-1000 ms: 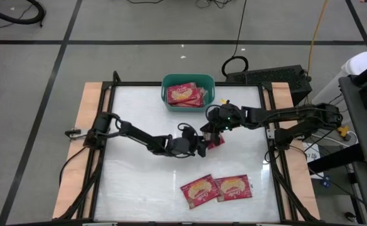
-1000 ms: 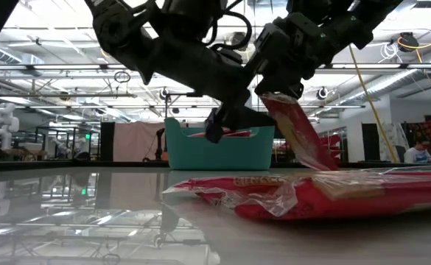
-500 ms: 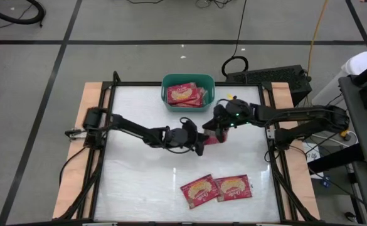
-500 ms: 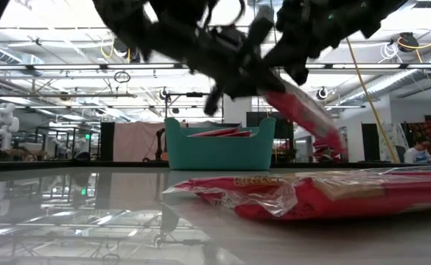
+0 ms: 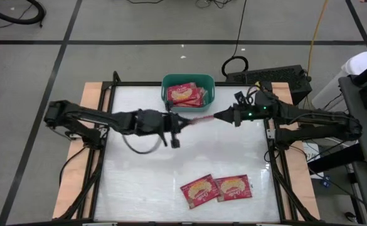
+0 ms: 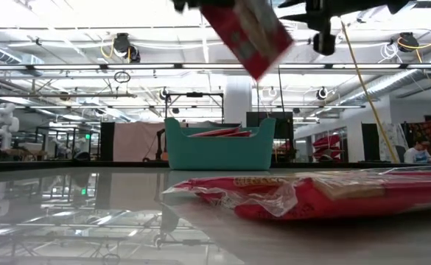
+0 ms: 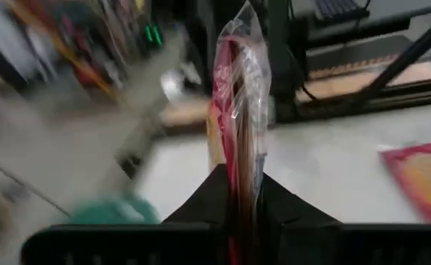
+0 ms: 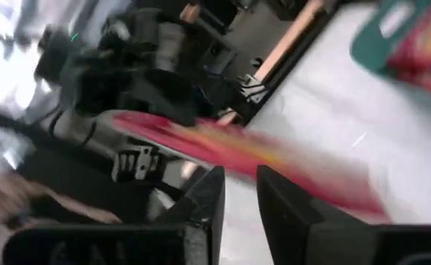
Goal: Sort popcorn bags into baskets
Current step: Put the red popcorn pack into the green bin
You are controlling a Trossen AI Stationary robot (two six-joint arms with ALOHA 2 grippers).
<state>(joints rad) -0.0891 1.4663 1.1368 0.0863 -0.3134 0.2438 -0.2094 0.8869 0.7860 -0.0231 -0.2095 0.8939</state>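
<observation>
Looking straight down, the left gripper point(image 5: 178, 123) pinches a red popcorn bag point(image 5: 199, 118) by one end and holds it edge-on above the white table point(image 5: 133, 182), just in front of the teal basket point(image 5: 188, 91), which already has several red packets in it. The right gripper point(image 5: 219, 115) sits at the bag's other end with its tips right at it, as far as this view lets me judge. A second ago the right gripper held this bag at mid-table while the left one stood spread beside it; since then the left has clamped on and the right has let go and drawn back, so the bag has passed from right arm to left. Two more popcorn bags point(image 5: 216, 188) lie flat, side by side, near the front edge.

From table height, the handed-over bag point(image 6: 246, 33) hangs high and tilted, well above the basket point(image 6: 219, 145), where earlier it dangled low; one of the flat bags point(image 6: 311, 195) fills the foreground.

The left wrist view shows the bag point(image 7: 237, 103) standing upright, squeezed between the two dark fingers point(image 7: 204, 210).

The right wrist view shows its own fingers point(image 8: 208, 202) slightly parted with nothing between them, the bag point(image 8: 237, 151) blurred beyond.

My reading is that the handover is done, and the drop into the basket comes next
</observation>
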